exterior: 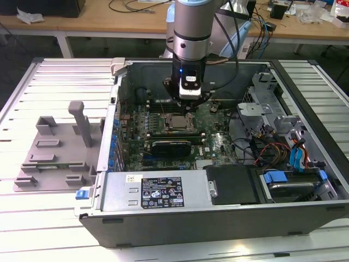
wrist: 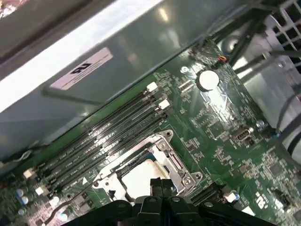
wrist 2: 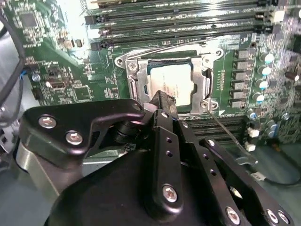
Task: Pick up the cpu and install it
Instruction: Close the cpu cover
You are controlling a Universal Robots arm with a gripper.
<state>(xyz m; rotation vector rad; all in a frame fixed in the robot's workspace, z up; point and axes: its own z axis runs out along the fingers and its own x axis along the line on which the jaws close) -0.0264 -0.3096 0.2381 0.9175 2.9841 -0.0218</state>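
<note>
1. Grey fixture (exterior: 54,147) lies on the counter (exterior: 43,229), at the exterior view's left.
2. Cpu (wrist 2: 171,82) sits flat in the socket (wrist 2: 207,82) inside the case (exterior: 163,221).
3. Tool (wrist 2: 162,100), pressed together and gripping nothing, hangs at the cpu's edge.

Thing: cpu (exterior: 178,121), a small flat square chip.
Look: shiny silver-grey top (wrist 2: 175,81), pale where the light hits it.
Pose: lies flat, top side up.
Place: inside the metal frame (wrist 2: 207,84) near the middle of the green board (wrist 2: 61,61), just beside the long black slots (wrist 2: 178,21).
</note>
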